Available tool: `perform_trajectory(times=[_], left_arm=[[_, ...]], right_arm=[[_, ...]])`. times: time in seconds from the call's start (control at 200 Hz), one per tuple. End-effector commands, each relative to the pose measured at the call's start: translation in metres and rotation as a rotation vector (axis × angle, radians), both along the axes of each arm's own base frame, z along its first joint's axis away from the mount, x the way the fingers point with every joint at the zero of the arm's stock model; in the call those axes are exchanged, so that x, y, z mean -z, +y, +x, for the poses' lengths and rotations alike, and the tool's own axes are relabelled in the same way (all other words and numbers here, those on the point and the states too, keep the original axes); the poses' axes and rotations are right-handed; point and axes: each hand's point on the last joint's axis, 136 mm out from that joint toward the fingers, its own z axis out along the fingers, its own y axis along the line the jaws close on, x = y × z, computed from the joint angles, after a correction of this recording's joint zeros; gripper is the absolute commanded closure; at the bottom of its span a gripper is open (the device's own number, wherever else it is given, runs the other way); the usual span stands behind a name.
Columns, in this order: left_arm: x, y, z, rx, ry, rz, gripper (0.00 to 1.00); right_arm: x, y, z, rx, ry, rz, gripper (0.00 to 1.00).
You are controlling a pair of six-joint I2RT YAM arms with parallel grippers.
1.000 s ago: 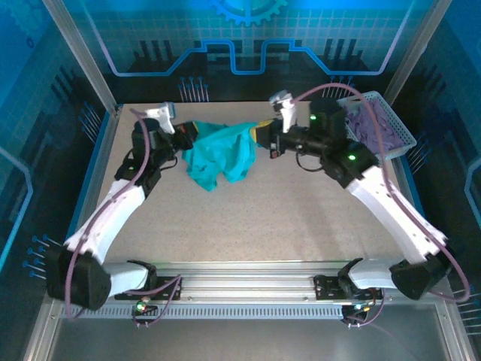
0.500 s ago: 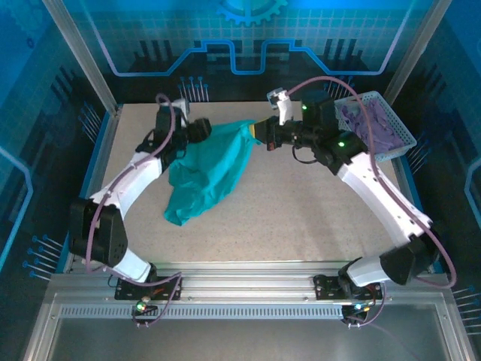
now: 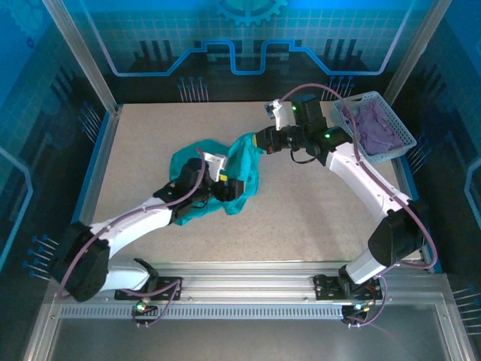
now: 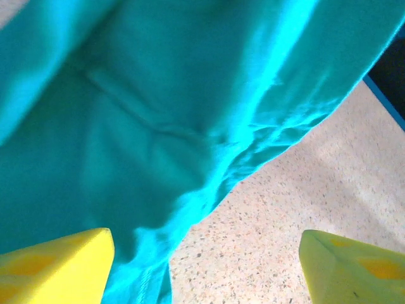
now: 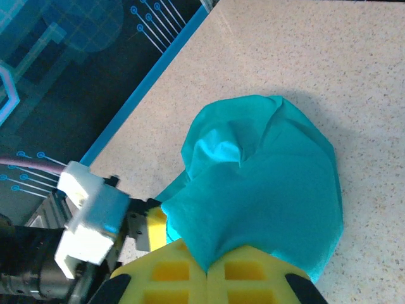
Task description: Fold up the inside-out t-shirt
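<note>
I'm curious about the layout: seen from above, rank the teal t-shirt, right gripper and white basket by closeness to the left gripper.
From the left gripper:
1. t-shirt, right at its fingers.
2. right gripper, farther back, pinching the shirt.
3. basket, back right corner.

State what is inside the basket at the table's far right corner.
A crumpled purple cloth lies inside the basket and fills most of it. The cloth covers the basket's floor, so I cannot tell whether anything else lies beneath it.
</note>
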Motion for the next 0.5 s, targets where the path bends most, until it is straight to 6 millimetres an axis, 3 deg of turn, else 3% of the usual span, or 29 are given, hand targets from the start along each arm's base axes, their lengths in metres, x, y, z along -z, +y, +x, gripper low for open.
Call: perform_trajectory(times=[0.0, 0.225, 0.335, 0.415, 0.495], left_arm=[[-0.022, -0.018, 0.024, 0.036, -0.104, -0.018, 0.26], [-0.016, -0.03, 0.061, 0.001, -0.128, 0.006, 0.6], [-0.02, -0.026, 0.065, -0.001, -0.119, -0.046, 0.87], [-0.023, -0.017, 0.063, -0.013, -0.098, -0.102, 0.99], [-0.024, -0.01, 0.061, -0.011, -0.052, -0.178, 1.0]], right_arm=[[0.012, 0.0, -0.002, -0.024, 0.025, -0.009, 1.0], [0.027, -0.008, 0.0, 0.003, 0.043, -0.062, 1.0], [0.041, -0.026, 0.018, 0.092, 0.053, -0.152, 1.0], [0.058, -0.05, 0.045, 0.222, 0.057, -0.276, 0.87], [0.074, -0.075, 0.073, 0.341, 0.061, -0.404, 0.67]])
